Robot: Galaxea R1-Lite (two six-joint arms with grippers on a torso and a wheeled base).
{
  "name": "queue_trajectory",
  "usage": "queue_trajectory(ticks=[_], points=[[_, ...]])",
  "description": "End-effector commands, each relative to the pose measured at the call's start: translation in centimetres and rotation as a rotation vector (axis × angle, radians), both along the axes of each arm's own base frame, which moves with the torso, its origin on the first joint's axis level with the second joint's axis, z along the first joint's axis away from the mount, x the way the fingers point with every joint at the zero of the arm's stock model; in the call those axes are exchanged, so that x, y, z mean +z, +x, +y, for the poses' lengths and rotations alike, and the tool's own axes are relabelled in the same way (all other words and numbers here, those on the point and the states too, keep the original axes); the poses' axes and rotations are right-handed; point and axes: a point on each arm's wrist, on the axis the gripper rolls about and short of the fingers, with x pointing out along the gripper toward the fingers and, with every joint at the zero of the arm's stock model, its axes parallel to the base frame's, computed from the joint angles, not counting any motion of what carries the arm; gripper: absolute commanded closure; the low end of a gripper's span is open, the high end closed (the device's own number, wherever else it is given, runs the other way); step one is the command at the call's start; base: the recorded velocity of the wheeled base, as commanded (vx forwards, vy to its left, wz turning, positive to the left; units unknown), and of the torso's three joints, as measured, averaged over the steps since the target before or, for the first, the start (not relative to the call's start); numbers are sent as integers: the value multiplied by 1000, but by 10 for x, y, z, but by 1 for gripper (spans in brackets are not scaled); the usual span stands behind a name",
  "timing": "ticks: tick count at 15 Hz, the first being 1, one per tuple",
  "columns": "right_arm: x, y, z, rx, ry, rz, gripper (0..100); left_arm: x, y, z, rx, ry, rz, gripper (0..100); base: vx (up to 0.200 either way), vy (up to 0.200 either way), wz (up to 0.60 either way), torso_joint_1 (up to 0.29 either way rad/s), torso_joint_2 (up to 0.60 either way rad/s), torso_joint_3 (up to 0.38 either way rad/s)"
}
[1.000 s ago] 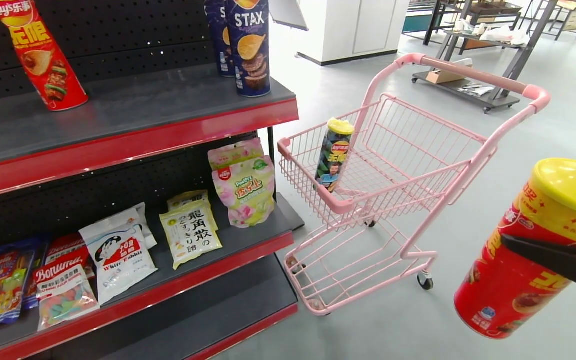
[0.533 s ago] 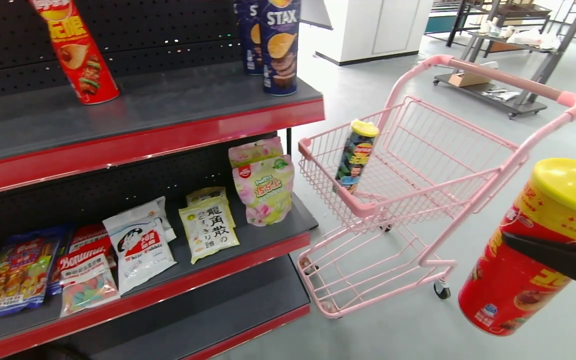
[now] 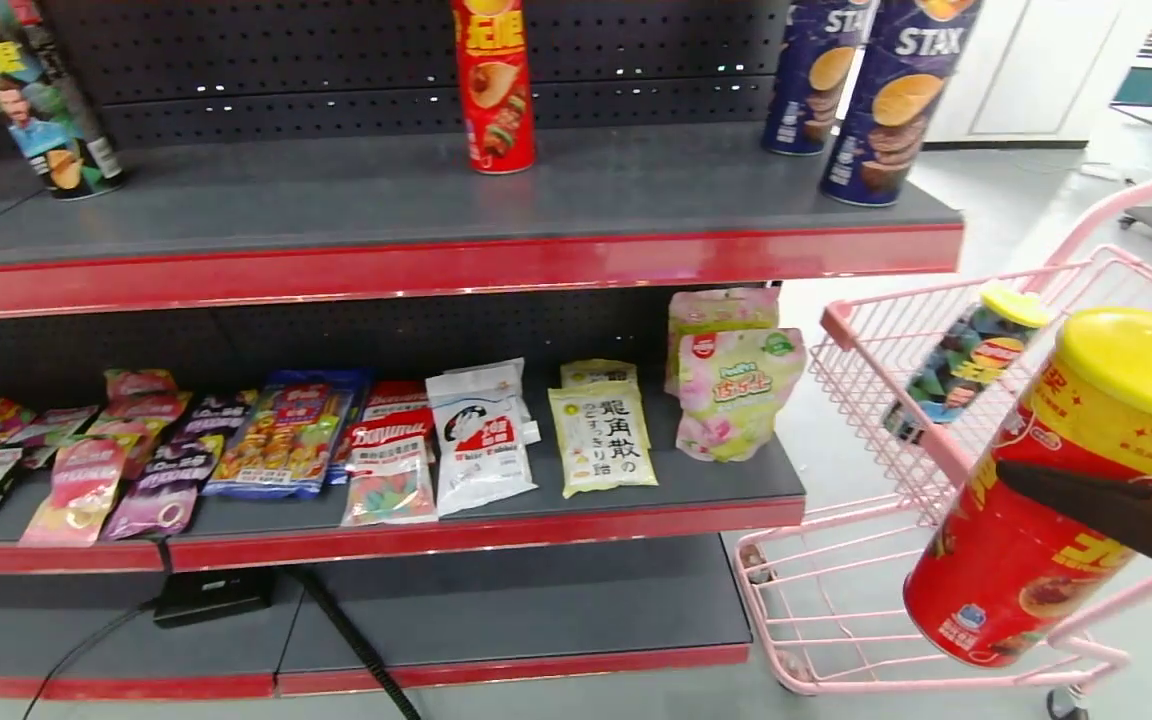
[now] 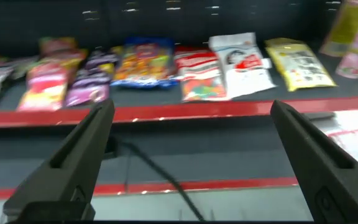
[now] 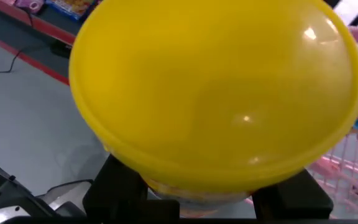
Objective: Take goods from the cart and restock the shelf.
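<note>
This is looking like a shop — a red-edged shelf (image 3: 436, 270) is carrying upright crisp tubes (image 3: 493, 90) above rows of snack bags (image 3: 481, 440) — and a pink shopping cart (image 3: 839, 322) is standing just beside it on a grey floor (image 3: 1016, 200).

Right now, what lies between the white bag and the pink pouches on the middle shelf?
In the head view, a pale yellow packet lies between the white bag and pink pouches.

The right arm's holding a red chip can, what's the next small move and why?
Probably raise the held can toward the top shelf. It sits low by the cart, clamped in the right fingers, and the shelf has bare space between a red can and the blue cans.
</note>
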Motion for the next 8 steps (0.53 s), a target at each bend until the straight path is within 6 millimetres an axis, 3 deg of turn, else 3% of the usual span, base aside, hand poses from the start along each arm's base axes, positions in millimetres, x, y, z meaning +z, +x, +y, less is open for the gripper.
queue_trajectory(ticks=[1,5,8], points=[[0,2,2,7,-11,-4,100,0,0,0,1,0,2,0,0,0,0,0,0,0],[1,7,4,6,-9,-30,100,0,0,0,1,0,2,0,0,0,0,0,0,0],[2,8,4,6,-7,-32,100,0,0,0,1,0,2,0,0,0,0,62,-251,-201]])
